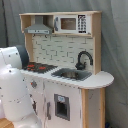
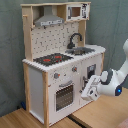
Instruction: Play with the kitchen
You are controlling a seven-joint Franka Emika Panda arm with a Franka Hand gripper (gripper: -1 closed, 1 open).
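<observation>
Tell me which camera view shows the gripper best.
The second exterior view: the gripper hangs unobstructed before the kitchen's lower front. In the first exterior view, the white arm hides it entirely.

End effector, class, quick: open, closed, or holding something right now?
End effector: open; it is by the front of the pale wood and white toy kitchen.
</observation>
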